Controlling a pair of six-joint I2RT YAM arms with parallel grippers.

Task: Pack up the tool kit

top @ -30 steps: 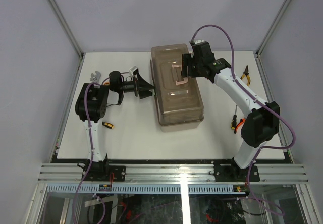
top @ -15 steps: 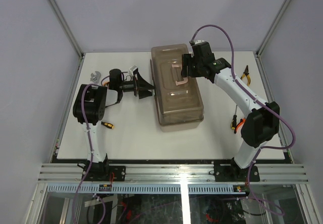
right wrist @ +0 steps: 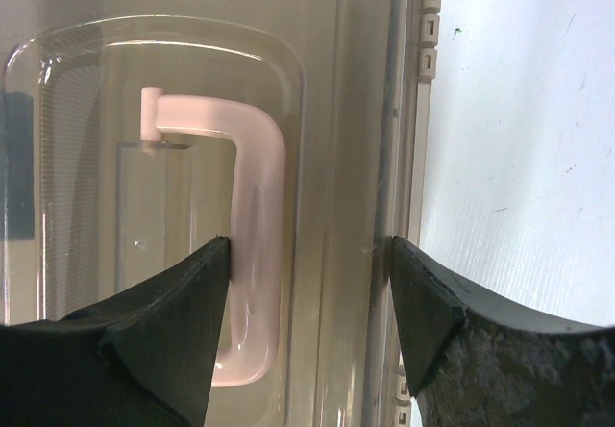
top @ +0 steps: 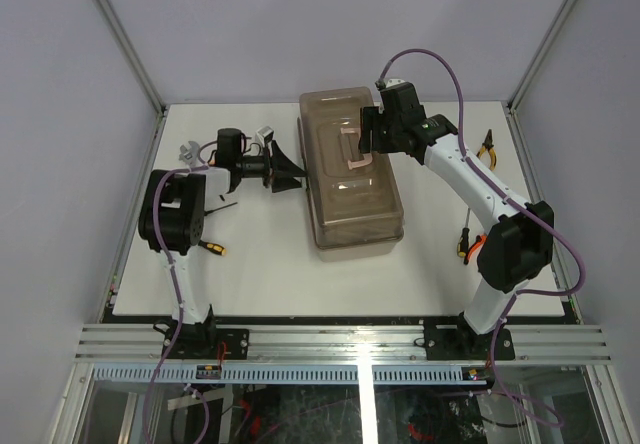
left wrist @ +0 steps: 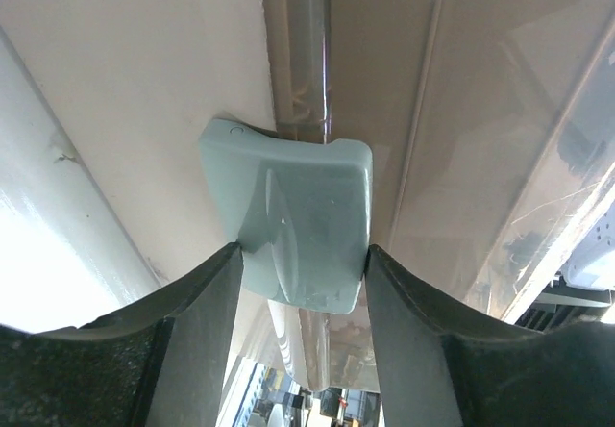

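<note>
Beige plastic toolbox with a smoky brown translucent lid (top: 352, 204), lid down, mid-way across the white worktop (top: 260, 274), its long axis running far to near.
The left hand (top: 298, 172) reaches in at the box's left side, pinching a pale blue-grey latch (left wrist: 300, 217). The right hand (top: 368, 144) grips the lid, its fingers either side of the tan handle (right wrist: 258, 206), which lies along that axis. A silver wrench (top: 188, 150) lies far left and yellow-handled pliers (top: 487, 147) far right.

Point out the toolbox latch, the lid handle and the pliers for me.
latch (left wrist: 288, 220): left wrist view, middle of its face.
handle (right wrist: 259, 235): right wrist view, long bar.
pliers (top: 487, 147): top view, handles.
</note>
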